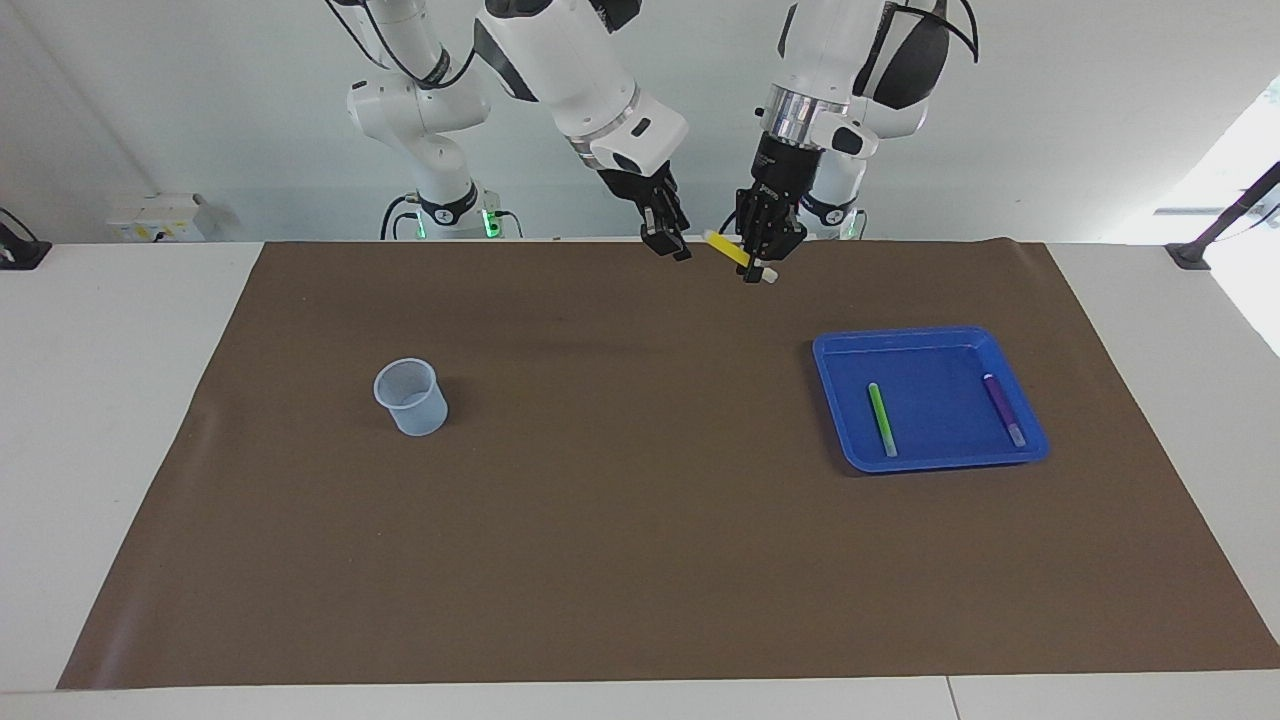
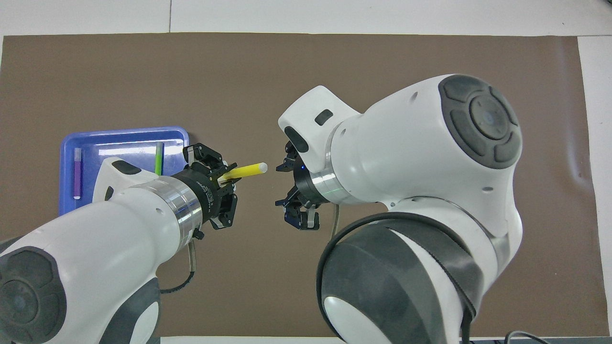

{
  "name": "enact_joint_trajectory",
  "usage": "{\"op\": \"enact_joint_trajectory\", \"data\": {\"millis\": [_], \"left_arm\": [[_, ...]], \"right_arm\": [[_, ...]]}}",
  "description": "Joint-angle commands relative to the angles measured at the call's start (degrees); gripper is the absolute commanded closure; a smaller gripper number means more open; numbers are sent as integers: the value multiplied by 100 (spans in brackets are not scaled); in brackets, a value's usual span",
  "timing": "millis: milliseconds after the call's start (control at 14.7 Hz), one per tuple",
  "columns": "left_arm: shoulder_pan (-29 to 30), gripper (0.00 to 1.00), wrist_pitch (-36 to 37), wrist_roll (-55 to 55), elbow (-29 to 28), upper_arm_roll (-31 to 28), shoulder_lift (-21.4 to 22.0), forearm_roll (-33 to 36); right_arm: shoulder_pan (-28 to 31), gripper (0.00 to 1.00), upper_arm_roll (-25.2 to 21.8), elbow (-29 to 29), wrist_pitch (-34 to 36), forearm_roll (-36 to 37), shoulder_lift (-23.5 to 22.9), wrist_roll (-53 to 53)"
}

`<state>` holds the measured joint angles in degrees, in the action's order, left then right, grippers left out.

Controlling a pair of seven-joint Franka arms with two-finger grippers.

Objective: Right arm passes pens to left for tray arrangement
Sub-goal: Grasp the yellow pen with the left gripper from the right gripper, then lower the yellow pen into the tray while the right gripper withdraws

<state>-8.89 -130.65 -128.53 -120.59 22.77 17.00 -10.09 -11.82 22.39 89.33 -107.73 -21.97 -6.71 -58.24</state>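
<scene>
The yellow pen [image 2: 243,170] was held in the air by the left tool [image 2: 223,175], whose fingers were closed on it near one end, while the pen's free end was pointed toward the right tool [image 2: 287,187] with a clear gap left between the two. In the facing view the same pen [image 1: 729,250] was seen tilted in the left tool [image 1: 754,265], over the edge of the brown mat [image 1: 640,520] nearest the robots. The right tool [image 1: 664,240] was seen with its fingers spread apart and nothing between them, raised over that same edge of the mat, just beside the pen's free end but apart from it. The blue tray [image 1: 1000,343] was set on the mat toward the left arm's end of the desk [image 1: 130,350], and two pens were laid inside it: the green pen [image 1: 881,419] on the side of the tray toward the middle of the desk, and the purple pen [image 1: 1003,409] near the rim at the desk's end. The two pens were laid roughly parallel and well apart, each flat on the tray floor. In the overhead view the tray [image 2: 69,143] was partly covered by the left arm, with the purple pen [image 2: 77,173] and part of the green pen [image 2: 158,159] left visible. A small translucent cup [image 1: 411,396] was stood upright on the mat toward the right arm's end of the desk, well apart from the tray.
</scene>
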Motion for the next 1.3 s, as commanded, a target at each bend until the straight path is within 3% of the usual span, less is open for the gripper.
{"op": "enact_joint_trajectory", "data": {"millis": [0, 205, 409, 682, 1092, 1228], "left_arm": [[107, 100, -66, -40, 27, 0, -30, 95], [168, 100, -66, 38, 27, -9, -39, 103], [484, 100, -23, 783, 10, 0, -57, 103], [1274, 100, 39, 3056, -52, 0, -179, 51], [2224, 100, 452, 6739, -175, -9, -566, -309], [2461, 100, 461, 7855, -350, -9, -628, -371]], "right_arm": [[31, 0, -6, -3, 68, -53, 46, -38], [31, 0, -234, 5, 94, -18, 134, 14], [31, 0, -568, 40, 121, 201, 213, 50], [31, 0, -1069, 120, 147, 483, 345, 470], [127, 0, -1588, 120, 94, 1458, 407, 1673], [416, 0, -1659, 251, 121, 1477, 459, 2183]]}}
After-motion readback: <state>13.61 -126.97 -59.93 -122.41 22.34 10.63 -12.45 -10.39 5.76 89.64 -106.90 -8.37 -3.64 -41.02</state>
